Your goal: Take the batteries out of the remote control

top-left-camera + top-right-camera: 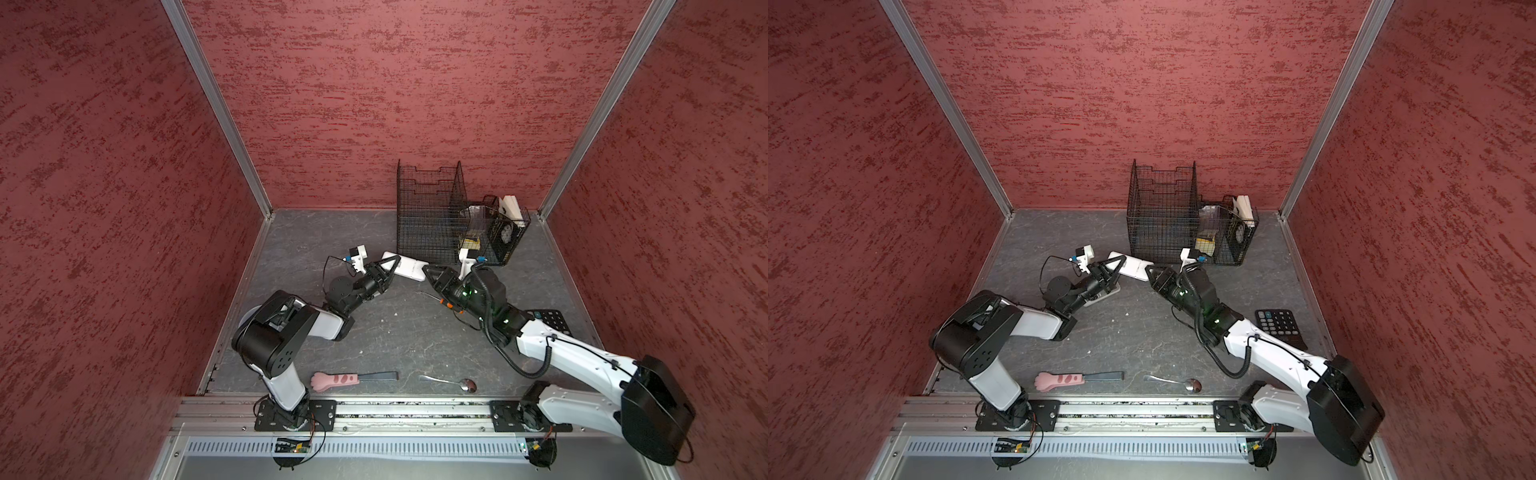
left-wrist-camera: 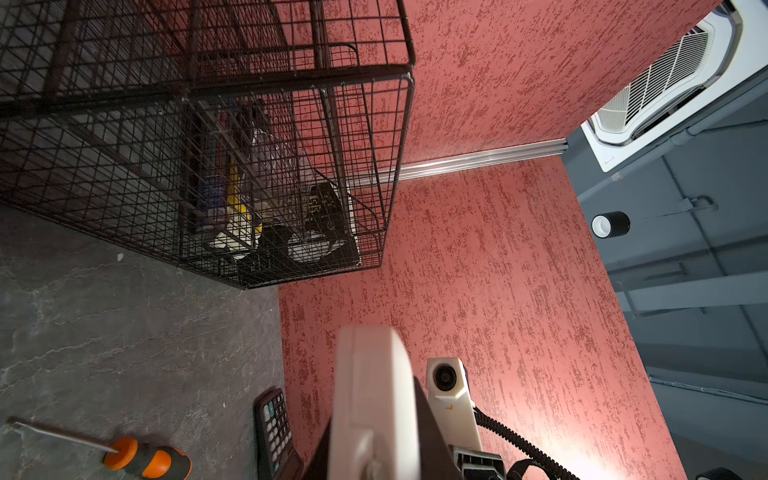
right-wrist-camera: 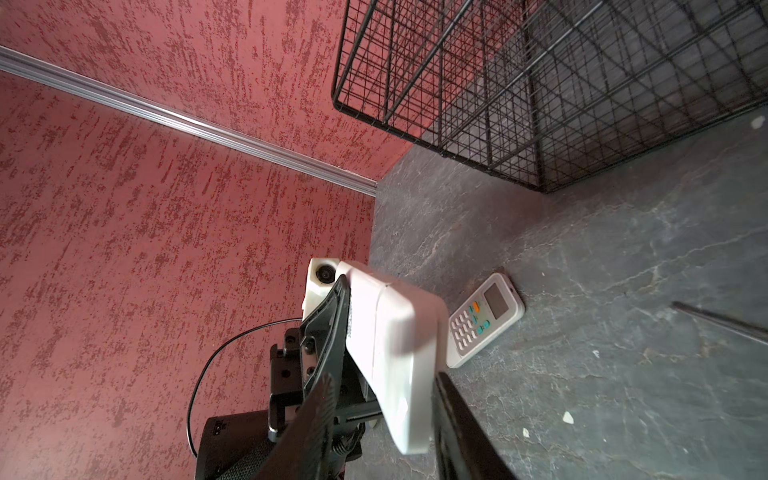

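The white remote control [image 1: 409, 268] hangs above the table between my two grippers, its smooth back showing in the right wrist view [image 3: 395, 345]. My left gripper [image 1: 394, 268] is shut on one end, with a dark finger on each side of the remote control [image 2: 374, 395] in the left wrist view. At the other end, my right gripper [image 1: 428, 273] stands open. One of its fingers [image 3: 449, 415] lies close against the casing, and a gap shows at the other finger [image 3: 324, 399]. The batteries are hidden.
A second white remote [image 3: 484, 320] lies face up on the table under the left gripper. An orange-handled screwdriver [image 2: 145, 459] lies below the right wrist, near a calculator [image 1: 1281, 328]. A black wire basket [image 1: 432, 216] stands just behind. At the front lie a pink paw scraper [image 1: 336, 380] and a spoon [image 1: 449, 382].
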### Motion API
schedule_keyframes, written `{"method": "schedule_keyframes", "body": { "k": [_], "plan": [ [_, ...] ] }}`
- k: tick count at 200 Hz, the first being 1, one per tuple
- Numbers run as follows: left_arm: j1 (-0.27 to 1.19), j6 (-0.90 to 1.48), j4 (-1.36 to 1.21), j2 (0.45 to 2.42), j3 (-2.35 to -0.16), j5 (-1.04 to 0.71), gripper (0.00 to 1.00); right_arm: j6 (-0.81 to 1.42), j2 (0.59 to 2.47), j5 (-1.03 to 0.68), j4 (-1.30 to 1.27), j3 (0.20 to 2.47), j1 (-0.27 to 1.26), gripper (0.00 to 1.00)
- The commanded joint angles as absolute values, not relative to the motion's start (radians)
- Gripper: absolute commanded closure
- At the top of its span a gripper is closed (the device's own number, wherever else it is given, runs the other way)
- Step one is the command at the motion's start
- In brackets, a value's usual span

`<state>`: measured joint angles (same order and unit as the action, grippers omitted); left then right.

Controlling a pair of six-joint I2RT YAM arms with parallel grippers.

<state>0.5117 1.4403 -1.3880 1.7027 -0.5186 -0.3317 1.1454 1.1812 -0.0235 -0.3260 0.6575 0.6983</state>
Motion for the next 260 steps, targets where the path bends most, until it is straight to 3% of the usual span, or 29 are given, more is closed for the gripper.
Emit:
{"method": "schedule_keyframes", "body": {
  "k": [1,78,180,260],
  "plan": [
    [0.520,1.420,-1.414,1.720,-0.538,-0.330,1.00,1.193,1.189,-0.041,-0.365,0.650,0.693,0.60],
    [0.526,1.421,-1.415,1.726,-0.541,-0.331,1.00,1.189,1.229,-0.069,-0.389,0.671,0.693,0.62],
    [0.526,1.425,-1.414,1.734,-0.543,-0.330,1.00,1.186,1.235,-0.071,-0.380,0.679,0.693,0.76],
    [0.526,1.424,-1.415,1.743,-0.545,-0.330,1.00,1.178,1.230,-0.067,-0.367,0.683,0.693,0.82]
  ]
}}
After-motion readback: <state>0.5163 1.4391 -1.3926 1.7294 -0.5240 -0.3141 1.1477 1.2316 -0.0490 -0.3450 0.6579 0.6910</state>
